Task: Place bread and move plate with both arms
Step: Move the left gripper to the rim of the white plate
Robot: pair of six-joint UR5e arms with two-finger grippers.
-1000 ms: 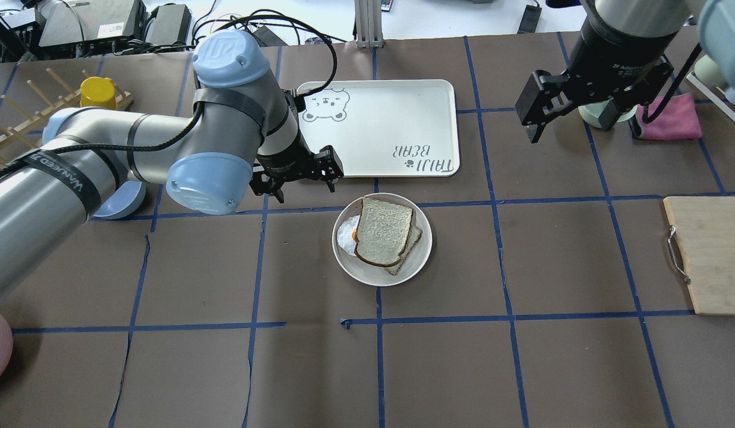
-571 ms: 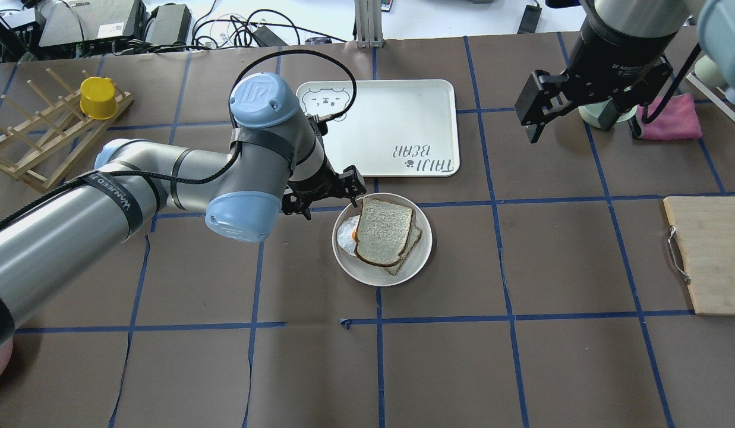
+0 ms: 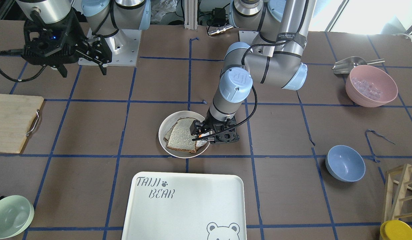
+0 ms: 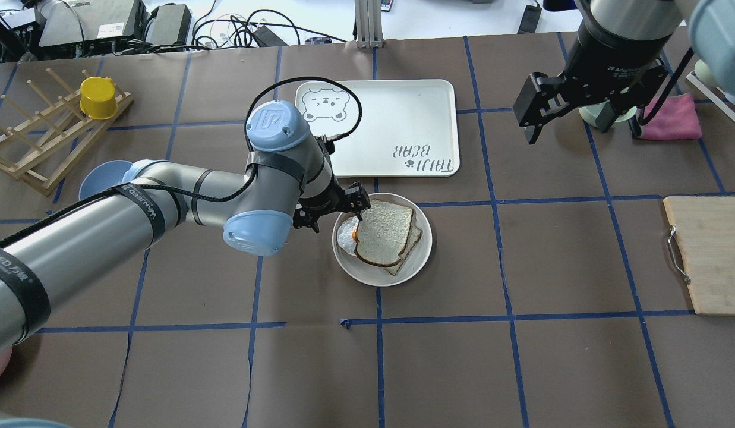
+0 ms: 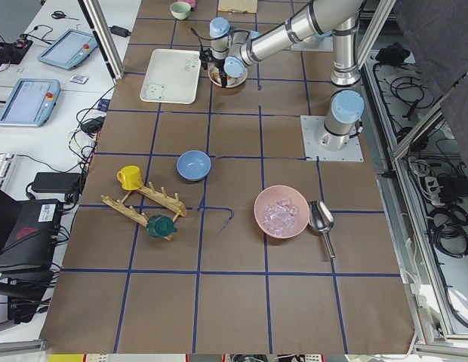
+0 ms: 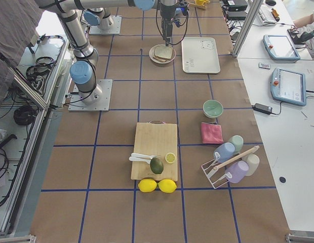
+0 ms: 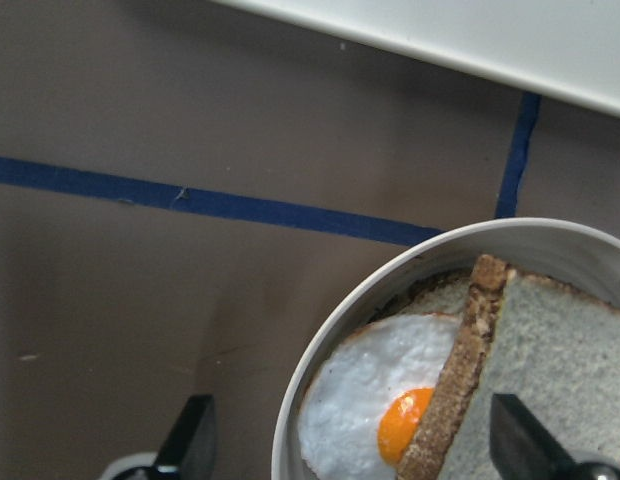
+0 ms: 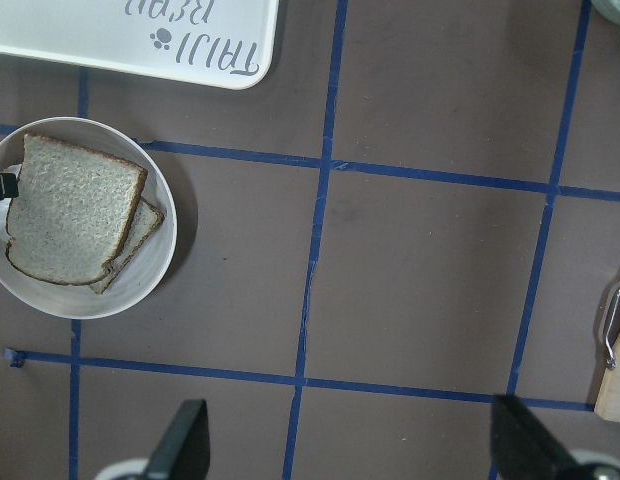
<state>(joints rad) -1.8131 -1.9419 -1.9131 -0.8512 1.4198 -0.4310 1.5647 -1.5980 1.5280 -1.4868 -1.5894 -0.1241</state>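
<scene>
The cream plate [image 4: 425, 249] sits mid-table, below the tray. The bread [image 4: 384, 232] lies on top of it, over a smaller slice [image 4: 411, 246] and a fried egg [image 4: 346, 235]. My left gripper [image 4: 334, 209] is open and low at the plate's left rim. In the left wrist view [image 7: 355, 445] one finger [image 7: 190, 440] is outside the rim [image 7: 320, 340] and the other is over the bread [image 7: 560, 380]. My right gripper [image 4: 566, 128] is open and empty, high at the far right, away from the plate [image 8: 165, 262].
The white "TAIJI BEAR" tray [image 4: 397, 113] lies just beyond the plate. A wooden cutting board [image 4: 709, 255] is at the right edge. A blue bowl [image 3: 345, 163], a pink bowl [image 3: 370, 85] and a rack with a yellow cup [image 4: 97, 98] stand on the left side.
My left arm has swung right and toward me, bringing its open gripper from the tray's near-left corner down to the plate's left rim. The right arm has barely moved.
</scene>
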